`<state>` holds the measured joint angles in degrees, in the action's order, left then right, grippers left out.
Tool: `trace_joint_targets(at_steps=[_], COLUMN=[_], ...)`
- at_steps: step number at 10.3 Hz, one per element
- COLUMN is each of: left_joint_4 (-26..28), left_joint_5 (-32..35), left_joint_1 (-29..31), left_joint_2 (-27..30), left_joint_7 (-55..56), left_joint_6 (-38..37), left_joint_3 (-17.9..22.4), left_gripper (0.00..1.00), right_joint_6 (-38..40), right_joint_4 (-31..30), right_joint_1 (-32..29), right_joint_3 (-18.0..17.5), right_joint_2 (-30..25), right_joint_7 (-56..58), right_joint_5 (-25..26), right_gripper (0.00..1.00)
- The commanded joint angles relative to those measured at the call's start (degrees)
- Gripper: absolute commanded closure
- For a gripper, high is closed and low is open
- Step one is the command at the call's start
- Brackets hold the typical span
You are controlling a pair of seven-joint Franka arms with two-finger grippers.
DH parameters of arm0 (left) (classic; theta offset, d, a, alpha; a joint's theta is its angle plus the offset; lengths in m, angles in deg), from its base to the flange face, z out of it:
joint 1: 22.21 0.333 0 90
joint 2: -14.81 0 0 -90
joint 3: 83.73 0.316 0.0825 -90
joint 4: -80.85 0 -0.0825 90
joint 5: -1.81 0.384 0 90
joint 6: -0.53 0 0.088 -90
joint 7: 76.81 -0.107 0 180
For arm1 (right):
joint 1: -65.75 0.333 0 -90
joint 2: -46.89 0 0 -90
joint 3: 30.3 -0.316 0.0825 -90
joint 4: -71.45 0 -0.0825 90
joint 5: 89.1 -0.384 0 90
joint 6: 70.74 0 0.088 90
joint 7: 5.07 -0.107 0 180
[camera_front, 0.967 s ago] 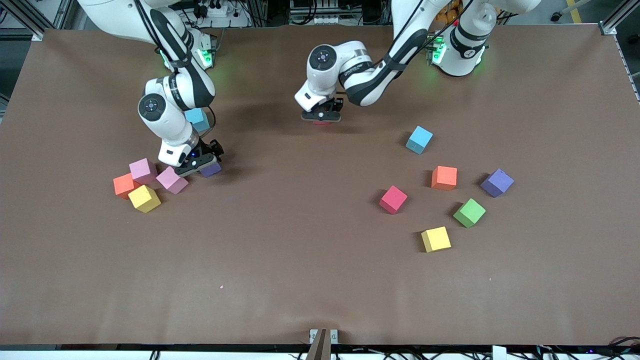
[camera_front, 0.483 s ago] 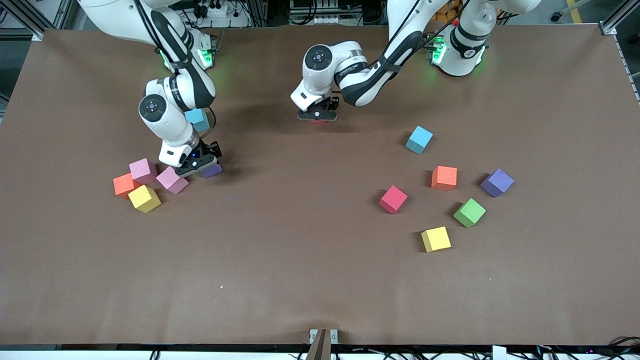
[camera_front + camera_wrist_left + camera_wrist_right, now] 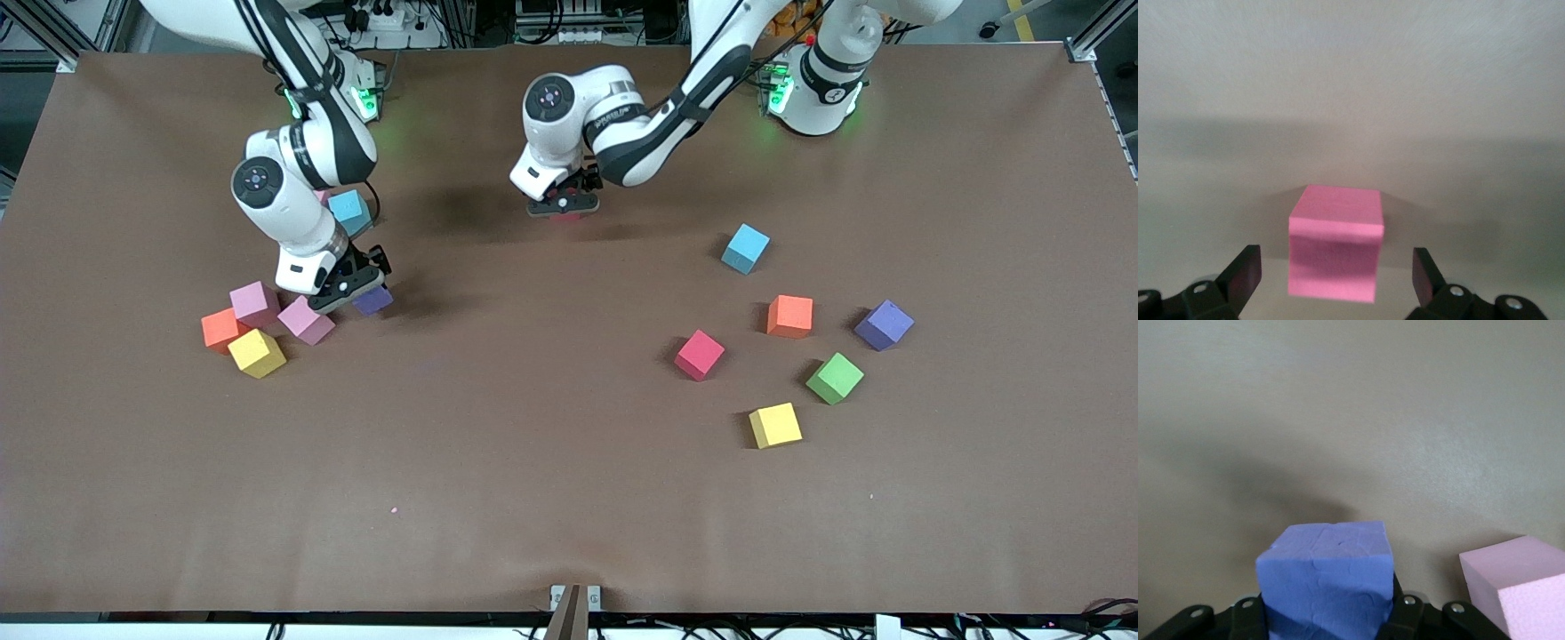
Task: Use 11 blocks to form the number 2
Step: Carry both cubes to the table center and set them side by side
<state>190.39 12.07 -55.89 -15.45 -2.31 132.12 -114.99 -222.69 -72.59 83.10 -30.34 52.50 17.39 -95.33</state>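
Site was a robotics lab. Two white arms were bolted at the edge of a brown-covered table (image 3: 551, 462) framed with aluminium rails (image 3: 53, 31). Just past the left gripper (image 3: 563, 206), power strips and cabling (image 3: 378, 18) ran along the table's edge. Green status lights (image 3: 781, 89) glowed at both bases.

Purple block (image 3: 1327, 577), pink block (image 3: 1335, 241), brown table (image 3: 533, 444), prob. matte

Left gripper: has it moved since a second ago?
Yes. The left gripper has drifted toward the robots' bases and the right arm's end, farther from the light-blue cube, and now stands open over the red cube.
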Motion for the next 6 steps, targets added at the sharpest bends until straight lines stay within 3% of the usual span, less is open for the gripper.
trace_joint_targets(at_steps=[1, 6], left_joint_4=[0.8, -5.9], left_joint_5=[0.4, 0.5], left_joint_1=[2.5, 18.3], left_joint_2=[5.3, 3.5], left_joint_7=[1.4, 1.7], left_joint_6=[-2.0, -5.8], left_joint_3=[-0.3, 0.1], left_gripper=[0.00, 0.00], right_joint_6=[2.7, 4.0], right_joint_4=[-0.4, 2.4], right_joint_1=[3.5, 23.1], right_joint_3=[-0.2, -0.4], right_joint_2=[-3.0, -1.4], right_joint_7=[6.8, 7.2], right_joint_5=[-1.0, -0.3], right_gripper=[0.59, 0.58])
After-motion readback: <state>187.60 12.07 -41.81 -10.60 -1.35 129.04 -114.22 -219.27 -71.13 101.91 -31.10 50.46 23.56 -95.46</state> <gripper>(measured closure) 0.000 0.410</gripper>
